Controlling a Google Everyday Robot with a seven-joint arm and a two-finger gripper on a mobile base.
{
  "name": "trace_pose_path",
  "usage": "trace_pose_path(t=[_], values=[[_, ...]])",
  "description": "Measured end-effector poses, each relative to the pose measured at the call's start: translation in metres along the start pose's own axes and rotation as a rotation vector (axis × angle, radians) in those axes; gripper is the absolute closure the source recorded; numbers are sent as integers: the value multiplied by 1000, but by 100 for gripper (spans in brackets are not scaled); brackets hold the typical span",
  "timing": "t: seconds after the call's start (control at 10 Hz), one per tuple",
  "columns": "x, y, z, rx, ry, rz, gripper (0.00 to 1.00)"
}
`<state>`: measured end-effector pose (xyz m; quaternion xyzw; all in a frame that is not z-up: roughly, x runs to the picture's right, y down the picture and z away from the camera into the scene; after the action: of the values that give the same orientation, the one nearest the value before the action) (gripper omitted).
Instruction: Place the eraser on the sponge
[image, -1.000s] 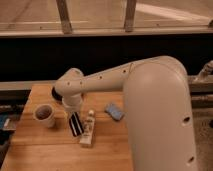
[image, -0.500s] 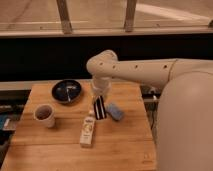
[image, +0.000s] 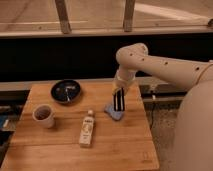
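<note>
Wooden table (image: 122, 146) fills the lower left and centre of the frame. A dark wall runs behind it, with a glazed rail above that.

Robot arm (image: 165, 65): pale and bulky. It enters from the right edge, runs up and left to a rounded joint in the upper centre, then turns down towards the table.

Pincer (image: 119, 93): just right of frame centre, pointing down over the table's right half. It is clamped on the upper end of the eraser (image: 118, 103).

Eraser: a black block with thin pale lengthwise stripes. It is held nearly upright, its long axis running top to bottom, and it hangs below the pincer directly over the sponge (image: 112, 113). Whether its lower end touches the sponge's top face cannot be told.

Sponge: a small light-blue pad lying flat on the table, right of centre. It shows mostly below and to the left of the eraser's lower end.

Other things on the table:
- Dark round plate (image: 66, 91), upper left part of the table, well apart from the sponge. A few pale specks show on it.
- Cup (image: 43, 115), left side and below the plate, pale outside with a dark inside.
- Pale bottle (image: 88, 129) with a white cap, lying flat at lower centre, cap end towards the top of the frame. It is near the sponge, to its lower left, and not touching it.
</note>
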<state>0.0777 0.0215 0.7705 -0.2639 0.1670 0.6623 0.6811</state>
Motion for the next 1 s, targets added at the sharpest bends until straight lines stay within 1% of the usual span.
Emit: trace_pose_path(t=[0.1, 0.3, 0.5, 0.6, 0.7, 0.8, 0.9, 1.0], values=[[-1, 6, 2, -9, 0, -6, 100], [0, 2, 3, 4, 7, 0, 100], [1, 7, 18, 9, 31, 40, 100], [3, 0, 32, 20, 49, 73, 100], [6, -8, 54, 24, 72, 119, 100], [7, -10, 71, 24, 88, 144, 100], [7, -13, 95, 17, 107, 183, 100], [8, -21, 113, 13, 129, 221, 100]])
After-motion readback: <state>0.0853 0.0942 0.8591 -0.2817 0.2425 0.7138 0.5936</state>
